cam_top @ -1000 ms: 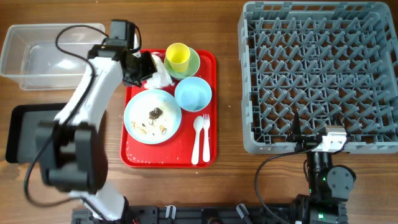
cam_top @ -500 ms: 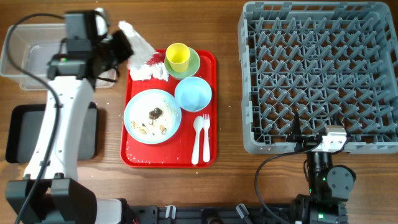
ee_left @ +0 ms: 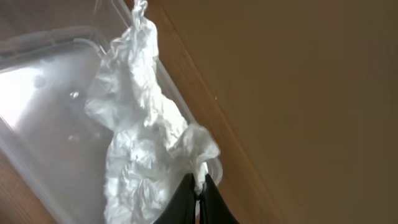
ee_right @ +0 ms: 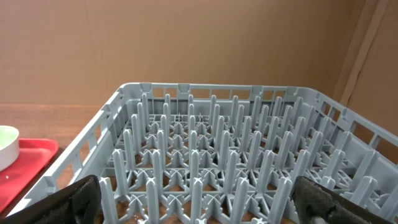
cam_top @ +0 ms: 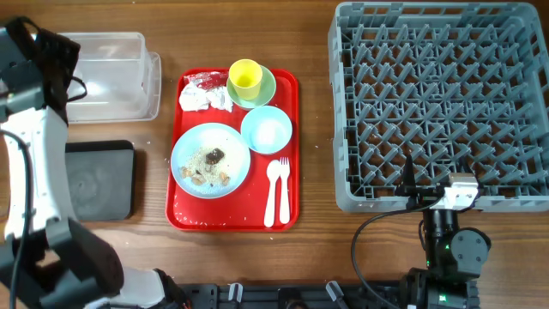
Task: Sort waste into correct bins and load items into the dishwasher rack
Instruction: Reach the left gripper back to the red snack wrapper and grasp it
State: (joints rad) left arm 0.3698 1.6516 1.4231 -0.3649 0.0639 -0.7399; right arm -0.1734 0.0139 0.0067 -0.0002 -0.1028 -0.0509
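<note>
My left gripper (ee_left: 200, 193) is shut on a corner of a crumpled white paper napkin (ee_left: 143, 143), which hangs over the clear tub (ee_left: 43, 112). From overhead, the left gripper (cam_top: 62, 69) sits at the clear tub's (cam_top: 116, 77) left end and the arm hides the napkin. On the red tray (cam_top: 236, 219) lie another napkin (cam_top: 202, 100), a red wrapper (cam_top: 204, 81), the plate (cam_top: 210, 160) with scraps, the blue bowl (cam_top: 267, 130), the yellow cup (cam_top: 245, 75) in the green bowl (cam_top: 268, 91), a spoon (cam_top: 272, 193) and a fork (cam_top: 284, 189). My right gripper (ee_right: 199, 205) stands open before the rack (ee_right: 217, 149).
The black tray (cam_top: 99, 180) lies below the clear tub, left of the red tray. The grey rack (cam_top: 437, 103) fills the right side of the table. My right arm sits at the rack's near edge. Bare wood shows between the red tray and the rack.
My left arm has swung left from the red tray, carrying the napkin to above the clear tub. The right arm has not moved.
</note>
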